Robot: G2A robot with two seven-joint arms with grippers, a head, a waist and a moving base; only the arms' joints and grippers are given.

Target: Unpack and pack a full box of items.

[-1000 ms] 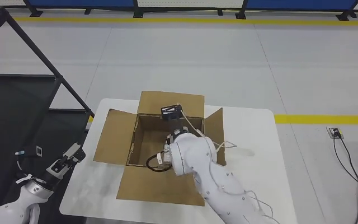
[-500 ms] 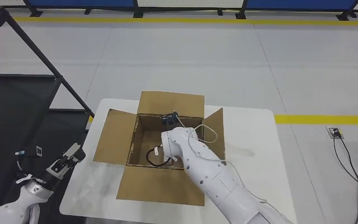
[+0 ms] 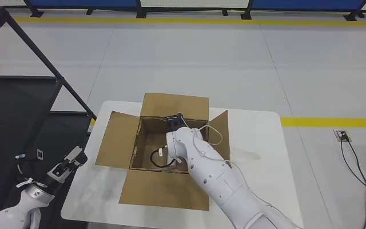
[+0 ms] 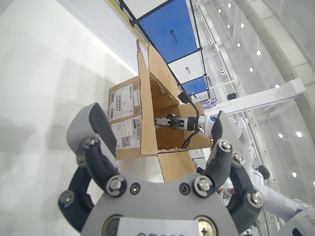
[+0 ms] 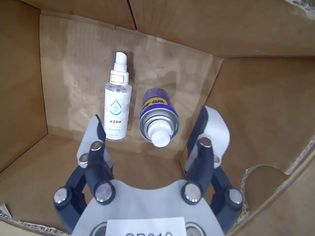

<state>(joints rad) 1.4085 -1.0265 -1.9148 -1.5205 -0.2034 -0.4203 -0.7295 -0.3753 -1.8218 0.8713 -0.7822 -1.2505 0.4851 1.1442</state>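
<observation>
An open cardboard box stands on the white table. On its floor lies a white spray bottle and, right beside it, stands a blue spray can with a white nozzle. My right gripper is inside the box, open, hovering just above the can's nozzle end with nothing between its fingers. The right arm dips into the box from the near side. My left gripper stands open and empty off the table's left front corner, also seen as the left gripper, facing the box's labelled wall.
The box's flaps are folded outward on all sides. A black cable from the right arm hangs over the box's inside. A dark frame stands left of the table. Bare tabletop lies right of the box.
The right arm has lowered deeper into the box and swung slightly left over the last second. The left arm has stayed still.
</observation>
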